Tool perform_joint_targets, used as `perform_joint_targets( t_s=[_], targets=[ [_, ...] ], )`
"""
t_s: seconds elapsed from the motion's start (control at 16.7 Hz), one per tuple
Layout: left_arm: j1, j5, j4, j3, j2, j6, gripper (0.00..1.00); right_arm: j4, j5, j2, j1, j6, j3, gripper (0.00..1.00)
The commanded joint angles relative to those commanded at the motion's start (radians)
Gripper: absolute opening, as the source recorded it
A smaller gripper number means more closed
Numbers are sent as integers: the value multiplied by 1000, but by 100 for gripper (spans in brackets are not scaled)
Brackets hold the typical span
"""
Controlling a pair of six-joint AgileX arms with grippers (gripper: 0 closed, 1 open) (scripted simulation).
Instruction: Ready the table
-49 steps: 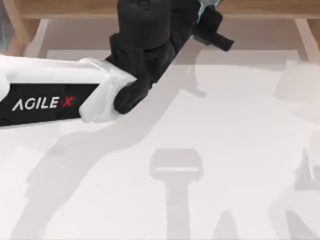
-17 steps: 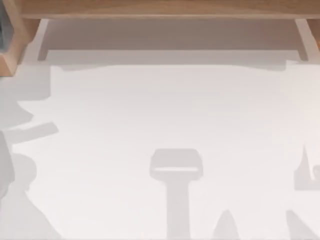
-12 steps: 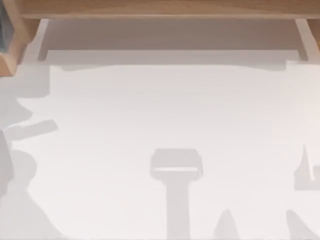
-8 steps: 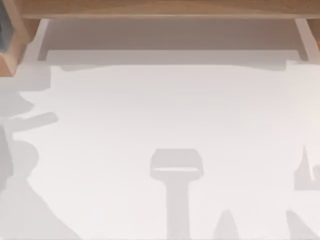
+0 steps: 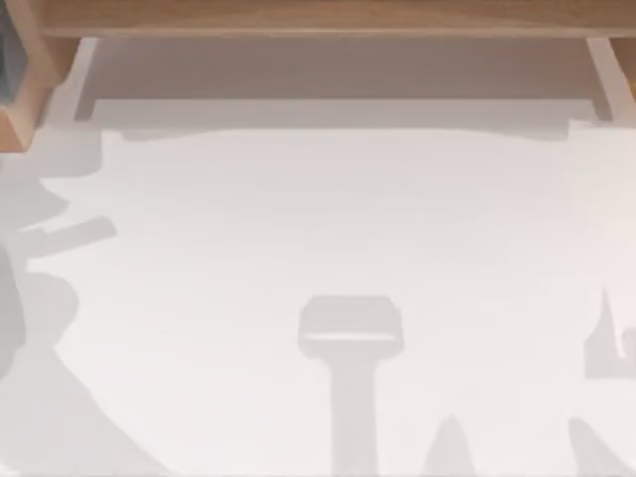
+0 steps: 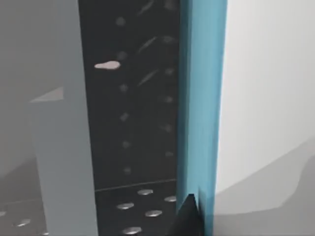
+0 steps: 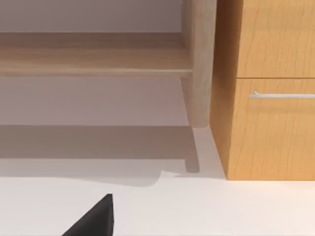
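Top view: a plain white tabletop (image 5: 328, 219) takes up almost the whole picture, flat and unmarked, spreading evenly with no longer direction that can be made out. Soft grey shadows lie on it, along the left edge, in the lower middle and at the lower right. A light brown wooden shelf frame (image 5: 318, 18) runs across the far edge, with one post at the far left and one at the far right.

Left wrist view: the camera sits very close to a tall blue panel (image 6: 202, 98) standing upright beside a dark plate dotted with small round holes (image 6: 133, 123). A pale grey upright (image 6: 64, 137) stands on the plate's other side. White surface lies past the blue panel. A small black tip of the left hand (image 6: 189, 216) shows at the picture's edge; whether its fingers are apart or together cannot be told.

Right wrist view: the white tabletop (image 7: 221, 206) meets the wooden shelf frame (image 7: 98, 59) and, beside it, a wooden cabinet (image 7: 270, 88) with a slim metal handle (image 7: 283, 95). A black tip of the right hand (image 7: 96, 219) shows low down, touching nothing; its opening cannot be told.
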Motion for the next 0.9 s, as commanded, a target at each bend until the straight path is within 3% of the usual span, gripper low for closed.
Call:
perform_joint_targets(
  t_s=[0.6,0.9],
  targets=[
    [0,0,0,0,0,0,98,0,0,0,0,0,0,100],
    [0,0,0,0,0,0,100,0,0,0,0,0,0,100]
  ],
)
